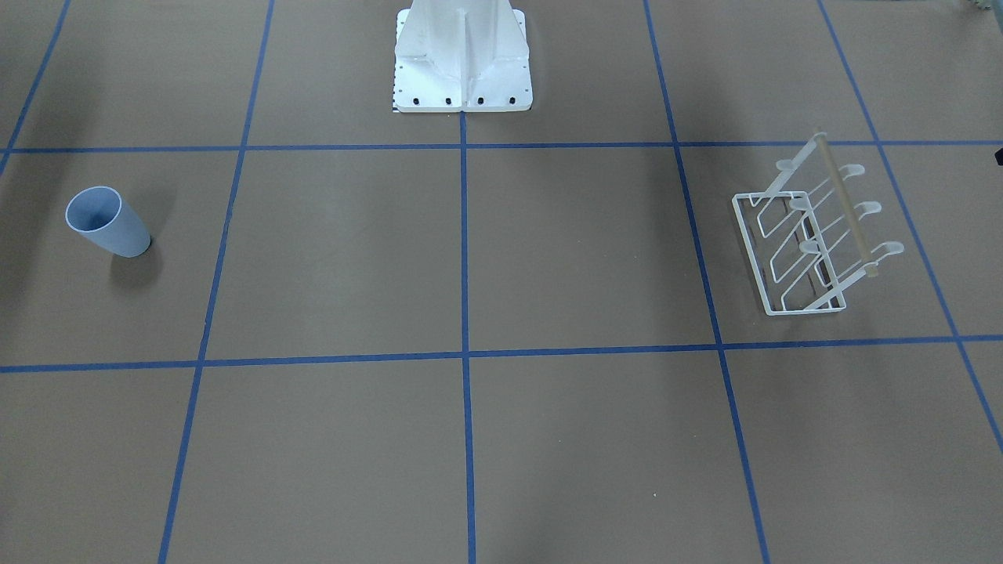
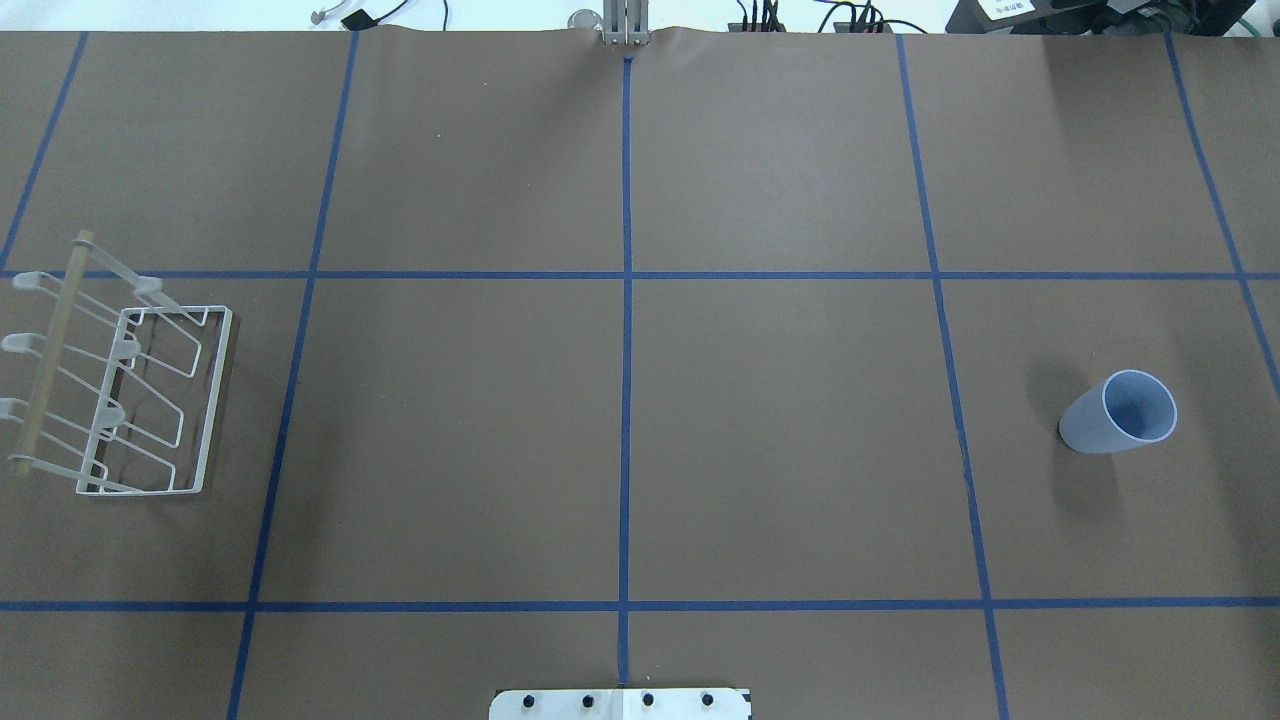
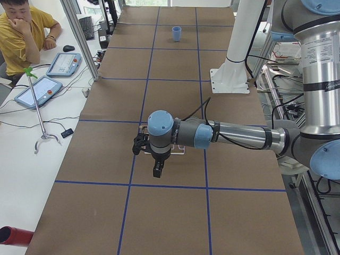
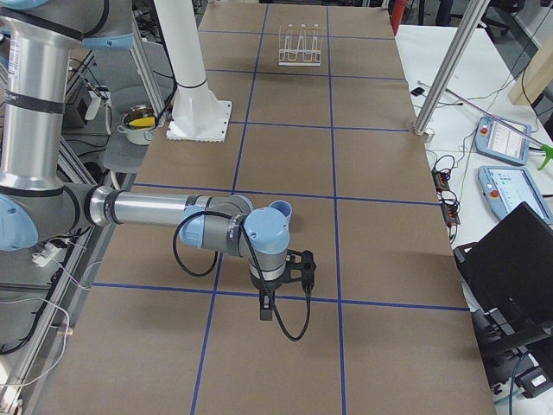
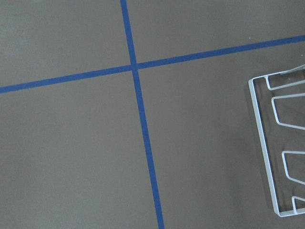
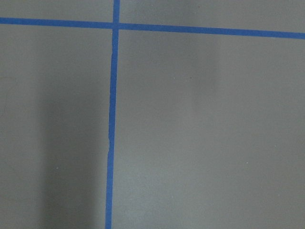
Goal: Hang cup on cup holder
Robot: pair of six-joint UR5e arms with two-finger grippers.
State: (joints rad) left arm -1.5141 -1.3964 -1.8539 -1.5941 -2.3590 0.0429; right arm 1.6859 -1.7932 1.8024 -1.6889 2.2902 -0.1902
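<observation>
Light blue, the cup (image 2: 1118,412) stands upright at mid-right of the overhead frame, seemingly nearest the right gripper (image 4: 265,313), whose jaw state we cannot tell.

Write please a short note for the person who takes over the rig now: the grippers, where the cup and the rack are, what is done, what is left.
Left gripper: above the table near the cup holder; open or shut cannot be told.
Right gripper: above the table near the cup, not touching it; open or shut cannot be told.
Cup: upright, mouth up, on the robot's right side of the table.
Cup holder: on the robot's left side, all pegs bare.
Done: nothing.
Left: grasp the cup, carry it across, hang it on a peg.
</observation>
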